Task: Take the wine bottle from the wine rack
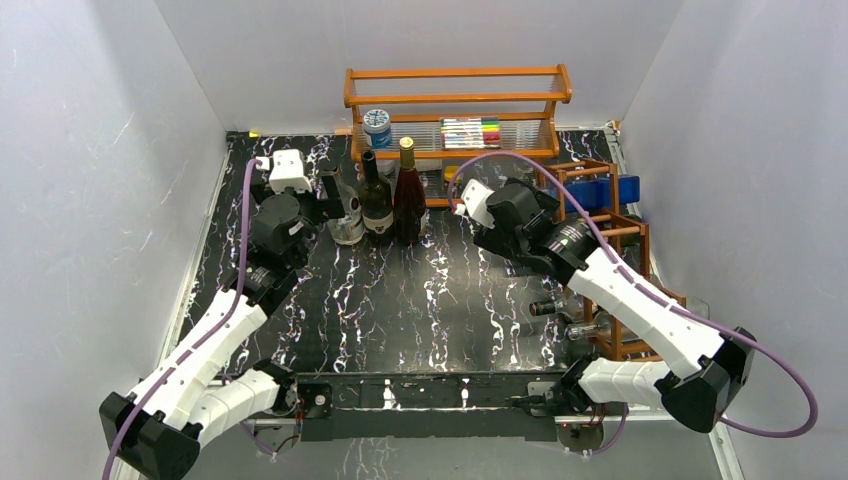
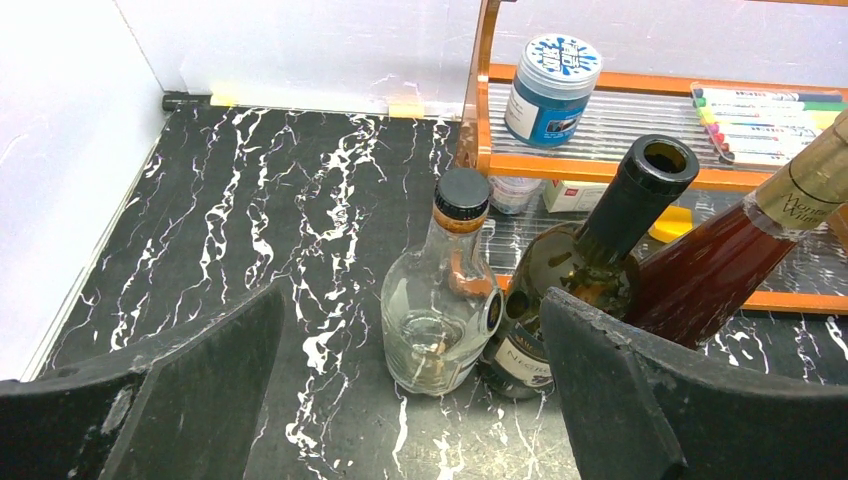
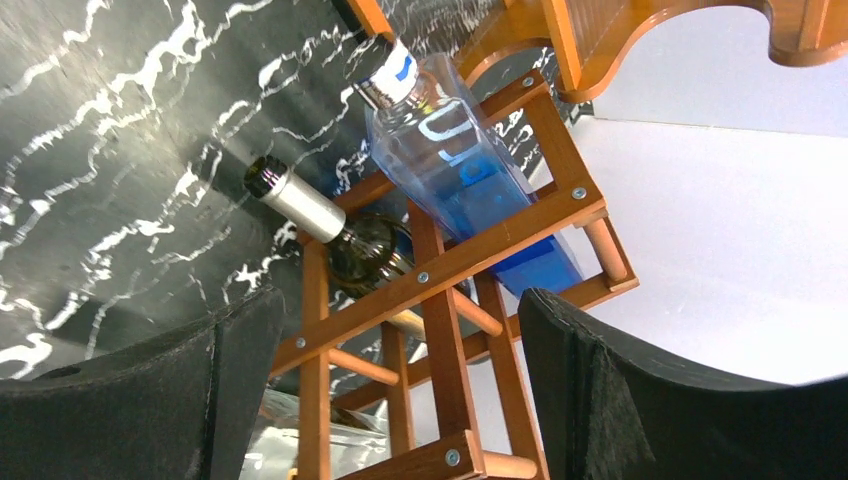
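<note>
Right gripper (image 3: 400,300): jaws spread wide, nothing held, hovering just off the rack (image 3: 450,265). Left gripper (image 2: 410,310): also wide open and empty, facing three upright bottles (image 1: 378,200) well apart from the rack.

Rack stands at the right edge of the desk (image 1: 420,300). Wine bottle (image 3: 330,225) lies in a cell beside the blue bottle (image 3: 450,150). Dark glass, silver foil neck.

Long axis lies flat, roughly across the desk. Neck sticks out of the rack's front toward desk centre; base is buried in the lattice.

Nearer cells hold other bottles, necks out the same way. They are only partly seen, so not certain which is meant. The dark one sits squarest in the right wrist view.

Handling, my read: glass, so rigid, smooth and breakable. Fill level not visible; treat as heavy. Only the neck is free of bars, so grip there, on the foil near the shoulder, and draw straight along the axis. Body likely sags once clear of the bars.

Far back: orange shelf (image 1: 455,100).
</note>
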Tool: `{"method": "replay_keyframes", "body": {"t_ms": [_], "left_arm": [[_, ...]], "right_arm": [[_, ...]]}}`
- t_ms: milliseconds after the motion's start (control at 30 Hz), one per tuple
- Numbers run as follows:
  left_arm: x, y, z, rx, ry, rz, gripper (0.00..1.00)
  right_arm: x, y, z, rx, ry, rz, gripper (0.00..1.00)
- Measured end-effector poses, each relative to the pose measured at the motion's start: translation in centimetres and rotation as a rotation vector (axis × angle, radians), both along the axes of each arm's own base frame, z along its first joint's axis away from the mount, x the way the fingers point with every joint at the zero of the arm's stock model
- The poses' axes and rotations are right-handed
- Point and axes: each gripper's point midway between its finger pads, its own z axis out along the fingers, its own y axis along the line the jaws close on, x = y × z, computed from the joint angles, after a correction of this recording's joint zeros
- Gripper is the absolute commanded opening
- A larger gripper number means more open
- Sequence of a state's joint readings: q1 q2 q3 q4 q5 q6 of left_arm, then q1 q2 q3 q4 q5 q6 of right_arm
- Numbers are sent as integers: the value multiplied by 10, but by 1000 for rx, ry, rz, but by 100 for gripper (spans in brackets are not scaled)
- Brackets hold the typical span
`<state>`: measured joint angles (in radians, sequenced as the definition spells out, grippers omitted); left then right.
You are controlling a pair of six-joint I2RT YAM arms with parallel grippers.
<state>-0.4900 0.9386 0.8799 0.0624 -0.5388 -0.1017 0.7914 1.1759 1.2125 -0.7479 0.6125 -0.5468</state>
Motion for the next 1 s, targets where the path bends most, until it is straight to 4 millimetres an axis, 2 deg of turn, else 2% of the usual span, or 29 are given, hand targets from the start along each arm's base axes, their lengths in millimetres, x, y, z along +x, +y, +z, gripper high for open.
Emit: {"method": "replay_keyframes", "body": {"t_ms": [167, 300, 467, 700, 800, 1000], "left_arm": [[-1, -1, 2, -11, -4, -4, 98], [-3, 0, 3, -18, -6, -6, 98], [-5, 0, 6, -23, -15, -7, 98], [-9, -5, 11, -20, -27, -26, 98], [-12, -7, 13, -20, -35, -34, 98], [-15, -8, 18, -20, -48, -34, 98]], "right_arm": [[11, -5, -19, -160, 3, 72, 98], [29, -13, -27, -227, 5, 91, 98], [52, -22, -43, -268, 25, 118, 98], [68, -30, -70, -284, 47, 226, 98], [75, -37, -77, -310, 41, 243, 98], [90, -35, -85, -354, 22, 277, 98]]}}
